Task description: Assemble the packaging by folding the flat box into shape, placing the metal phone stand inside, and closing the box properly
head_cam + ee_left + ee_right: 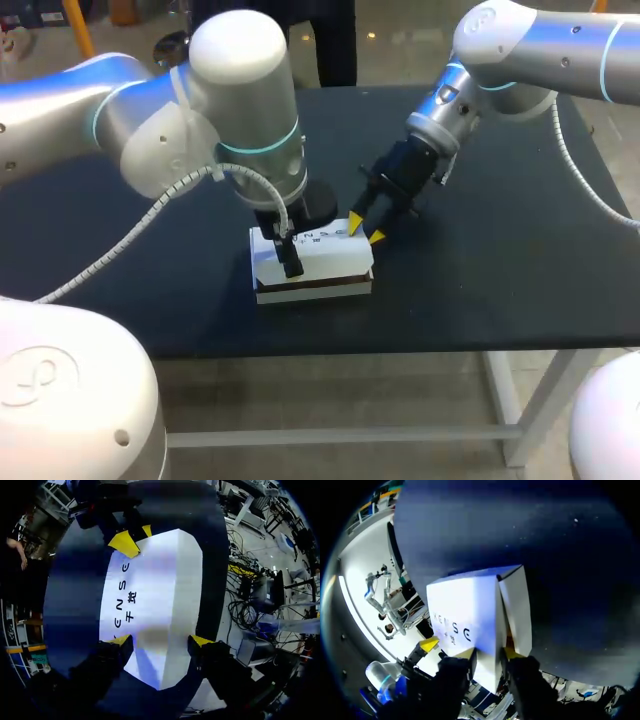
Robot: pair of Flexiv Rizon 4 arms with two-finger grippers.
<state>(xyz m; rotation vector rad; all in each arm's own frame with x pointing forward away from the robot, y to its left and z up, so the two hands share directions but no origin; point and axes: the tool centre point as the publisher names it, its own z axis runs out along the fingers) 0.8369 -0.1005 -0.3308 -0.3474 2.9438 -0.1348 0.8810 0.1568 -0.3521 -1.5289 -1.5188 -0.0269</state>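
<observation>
A white printed box lies on the dark table, with a brown strip showing along its lower front edge. My left gripper comes down over the box's left end. In the left wrist view the box sits between its fingers, a yellow tip against each long side. My right gripper is at the box's right end. In the right wrist view its fingers pinch the box's end edge, beside a side flap standing slightly ajar. No metal phone stand is in sight.
The dark table has free room right of the box and in front of it up to the near edge. Both arms crowd the space above the box, their fingertips only a box length apart.
</observation>
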